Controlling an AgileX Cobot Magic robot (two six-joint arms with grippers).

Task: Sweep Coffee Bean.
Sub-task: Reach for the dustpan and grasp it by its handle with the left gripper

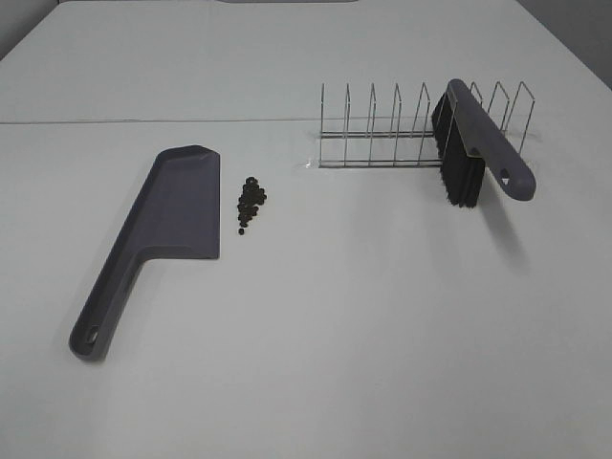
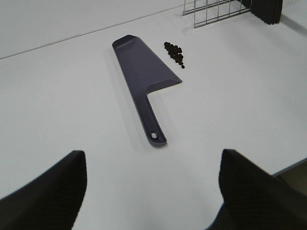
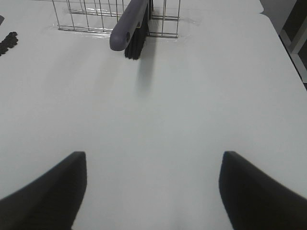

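A small cluster of dark coffee beans (image 1: 251,203) lies on the white table just right of a purple-grey dustpan (image 1: 163,225), whose handle points toward the near left. The left wrist view shows the same dustpan (image 2: 144,81) and the beans (image 2: 174,52) beside its blade. A purple-grey brush (image 1: 473,143) with black bristles leans in a wire rack (image 1: 402,134) at the back right; its handle (image 3: 125,26) juts out of the rack in the right wrist view. My left gripper (image 2: 152,191) is open and well short of the dustpan handle. My right gripper (image 3: 153,191) is open, far from the brush.
The wire rack (image 3: 115,19) has several upright dividers, and the brush stands in the slots at its right end. A seam runs across the table (image 1: 382,325) behind the dustpan. The table's edge (image 3: 283,48) shows in the right wrist view.
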